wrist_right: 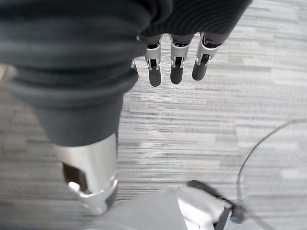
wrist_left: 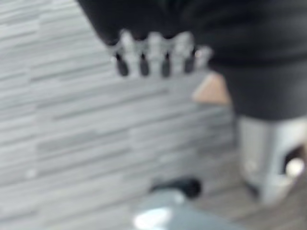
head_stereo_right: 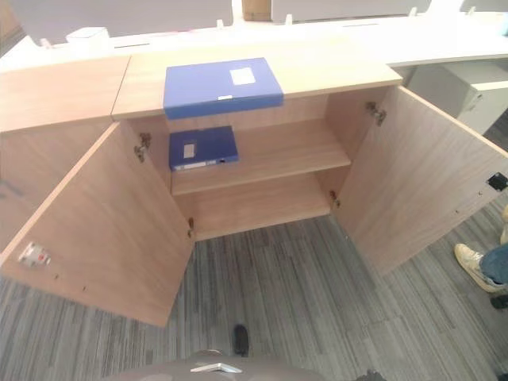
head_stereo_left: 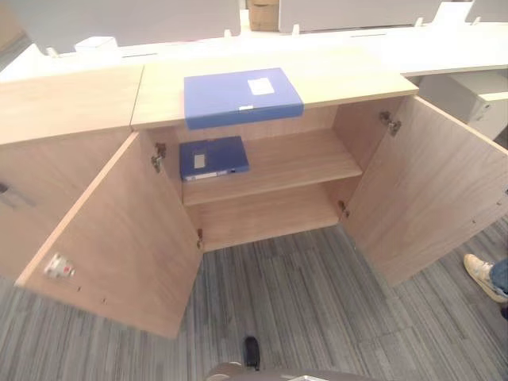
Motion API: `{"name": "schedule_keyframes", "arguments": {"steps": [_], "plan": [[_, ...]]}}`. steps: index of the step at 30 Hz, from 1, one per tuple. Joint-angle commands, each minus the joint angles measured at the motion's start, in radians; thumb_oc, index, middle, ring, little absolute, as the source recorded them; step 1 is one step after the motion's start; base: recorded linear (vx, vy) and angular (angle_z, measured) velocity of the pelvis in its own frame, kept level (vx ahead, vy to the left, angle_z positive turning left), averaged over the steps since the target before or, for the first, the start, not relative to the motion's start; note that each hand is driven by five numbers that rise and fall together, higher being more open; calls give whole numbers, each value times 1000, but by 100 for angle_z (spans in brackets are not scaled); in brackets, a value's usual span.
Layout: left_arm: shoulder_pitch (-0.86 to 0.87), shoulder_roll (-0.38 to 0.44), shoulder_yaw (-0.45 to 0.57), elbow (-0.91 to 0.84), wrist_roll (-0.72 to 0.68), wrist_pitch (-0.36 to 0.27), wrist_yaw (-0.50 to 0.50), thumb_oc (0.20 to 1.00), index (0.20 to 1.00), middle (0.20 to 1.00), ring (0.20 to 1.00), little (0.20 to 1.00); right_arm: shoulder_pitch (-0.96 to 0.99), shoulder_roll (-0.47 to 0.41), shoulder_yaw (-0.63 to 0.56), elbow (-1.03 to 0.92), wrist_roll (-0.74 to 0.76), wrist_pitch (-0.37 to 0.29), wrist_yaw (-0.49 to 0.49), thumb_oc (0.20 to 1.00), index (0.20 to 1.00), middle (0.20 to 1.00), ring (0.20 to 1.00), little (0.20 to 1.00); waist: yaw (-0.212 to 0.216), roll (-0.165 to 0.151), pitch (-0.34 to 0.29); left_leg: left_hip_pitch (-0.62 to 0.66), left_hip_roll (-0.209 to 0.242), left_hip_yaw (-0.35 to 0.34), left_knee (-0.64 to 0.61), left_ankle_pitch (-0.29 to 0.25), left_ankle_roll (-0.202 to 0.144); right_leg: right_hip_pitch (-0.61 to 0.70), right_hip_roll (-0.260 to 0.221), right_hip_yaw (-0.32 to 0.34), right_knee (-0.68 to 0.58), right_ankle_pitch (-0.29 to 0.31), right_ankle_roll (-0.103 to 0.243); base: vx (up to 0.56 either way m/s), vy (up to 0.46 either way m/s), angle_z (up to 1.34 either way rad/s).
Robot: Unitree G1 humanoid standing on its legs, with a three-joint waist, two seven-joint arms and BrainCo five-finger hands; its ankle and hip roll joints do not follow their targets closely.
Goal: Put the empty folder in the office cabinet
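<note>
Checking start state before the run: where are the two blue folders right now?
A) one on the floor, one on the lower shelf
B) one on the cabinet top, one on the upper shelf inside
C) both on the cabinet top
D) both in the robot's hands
B: one blue folder lies flat on the cabinet top, the other folder sits at the left end of the upper shelf; both doors stand open.

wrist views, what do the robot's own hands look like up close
Each hand has a dark ribbed cover over its back and wrist, with a row of silver fingers ending in dark tips. This shows on the left hand and the right hand. No markings are legible.
</note>
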Motion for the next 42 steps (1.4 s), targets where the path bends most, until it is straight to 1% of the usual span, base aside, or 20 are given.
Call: {"name": "schedule_keyframes", "arguments": {"steps": [1,2,3,4,5,6,7,9,10,11,15,19,28,33,35,37,38,39,40,42], "plan": [[8,20,-18,23,-26,7,15,1000,1000,1000,1000,1000,-69,-61,-37,-2,78,-1,-16,1000,1000,1000,1000,1000,-13,77,64,20,19,-60,-8,-65,-89,-6,-28,-60,-248,169,-31,292,99,35],[3,22,-23,19,-27,-1,18,1000,1000,1000,1000,1000,-82,-58,-32,-13,91,-5,-15,1000,1000,1000,1000,1000,-28,84,77,36,29,-75,-8,-69,-98,-32,-2,-51,-328,134,-36,129,-52,17],[3,22,-23,19,-27,-1,18,1000,1000,1000,1000,1000,-82,-58,-32,-13,91,-5,-15,1000,1000,1000,1000,1000,-29,84,79,39,29,-76,-8,-69,-98,-28,-2,-53,-329,133,-37,205,-162,23],[-6,26,-28,16,-24,-9,22,1000,1000,1000,1000,1000,-97,-57,-34,-17,104,-7,-18,1000,1000,1000,1000,1000,-48,79,84,57,40,-92,-8,-81,-113,-37,36,-15,-521,133,-17,132,-121,40],[-6,26,-28,16,-24,-9,22,1000,1000,1000,1000,1000,-98,-57,-34,-17,104,-7,-18,1000,1000,1000,1000,1000,-47,81,83,56,43,-91,-8,-80,-113,-36,39,-15,-528,138,-18,226,-202,59],[-31,34,-63,3,-16,-22,32,1000,1000,1000,1000,1000,-99,-84,-22,-13,74,-13,-29,1000,1000,1000,1000,1000,-67,62,87,59,42,-93,-8,-91,-126,-8,64,15,-695,144,0,151,-142,62],[-29,37,-45,11,0,-8,26,1000,1000,1000,1000,1000,-106,-78,-43,-7,94,-5,-32,1000,1000,1000,1000,1000,-65,49,84,68,43,-100,-8,-103,-127,23,74,48,-764,144,21,228,-190,56],[-18,35,-19,19,-3,-10,32,1000,1000,1000,1000,1000,-92,-65,-53,9,101,-2,-21,1000,1000,1000,1000,1000,-51,33,57,83,53,-105,-8,-122,-129,50,86,45,-808,155,21,266,-203,44],[-1,35,-10,31,5,-10,28,1000,1000,1000,1000,1000,-76,-58,-33,17,85,3,-7,1000,1000,1000,1000,1000,-48,25,27,94,65,-122,-8,-129,-139,86,105,36,-855,164,14,306,-250,28],[5,36,-8,34,11,-11,25,1000,1000,1000,1000,1000,-67,-57,-25,18,75,3,-4,1000,1000,1000,1000,1000,-45,21,21,101,68,-132,-8,-131,-143,108,112,29,-879,167,11,276,-252,7],[14,28,-9,40,23,-6,22,1000,1000,1000,1000,1000,-47,-57,-20,12,76,-1,-8,1000,1000,1000,1000,1000,-41,9,11,116,85,-149,-8,-136,-159,151,137,17,-916,165,-5,119,-118,15],[24,22,-11,44,33,-3,24,1000,1000,1000,1000,1000,-37,-43,-7,-9,82,-6,-7,1000,1000,1000,1000,1000,-37,2,5,130,95,-154,-8,-143,-169,185,151,7,-946,158,-11,97,-70,1],[24,31,-1,48,33,-1,29,1000,1000,1000,1000,1000,-30,-18,19,-52,97,-21,-7,1000,1000,1000,1000,1000,-37,-7,-3,141,102,-153,-8,-151,-179,206,157,9,-958,151,-15,49,-26,-5],[20,30,-3,19,19,-17,41,1000,1000,1000,1000,1000,-18,-14,25,-58,90,-29,-19,1000,1000,1000,1000,1000,-35,-11,-9,149,104,-152,-8,-155,-182,217,157,7,-962,147,-15,0,0,0],[2,29,-13,-28,-10,-38,57,1000,1000,1000,1000,1000,-16,-16,29,-66,86,-38,-30,1000,1000,1000,1000,1000,-37,-14,-10,152,105,-152,-8,-157,-184,220,156,6,-962,145,-15,0,0,0],[-2,28,-19,-46,-19,-43,60,1000,1000,1000,1000,1000,-14,-16,32,-68,84,-41,-32,1000,1000,1000,1000,1000,-37,-15,-10,153,106,-152,-8,-157,-185,221,156,5,-962,145,-14,0,0,0],[-10,25,-31,-87,-42,-54,65,1000,1000,1000,1000,1000,-12,-19,36,-74,81,-44,-34,1000,1000,1000,1000,1000,-39,-15,-10,153,107,-152,-8,-157,-185,222,156,5,-962,146,-13,0,0,0],[-10,17,-59,-209,-94,-72,70,1000,1000,1000,1000,1000,-6,-25,44,-94,76,-46,-38,1000,1000,1000,1000,1000,-41,-15,-9,153,108,-151,-8,-156,-185,221,155,5,-962,148,-13,0,0,0],[-9,18,-59,-210,-94,-71,70,1000,1000,1000,1000,1000,-5,-25,44,-94,76,-45,-38,1000,1000,1000,1000,1000,-41,-15,-9,153,108,-151,-8,-157,-185,221,155,6,-962,148,-13,0,0,0],[26,28,-76,-399,-163,-79,57,1000,1000,1000,1000,1000,8,-32,42,-122,72,-45,-41,1000,1000,1000,1000,1000,-42,-13,-10,152,109,-151,-8,-156,-185,219,155,6,-962,150,-11,0,0,0]]}}
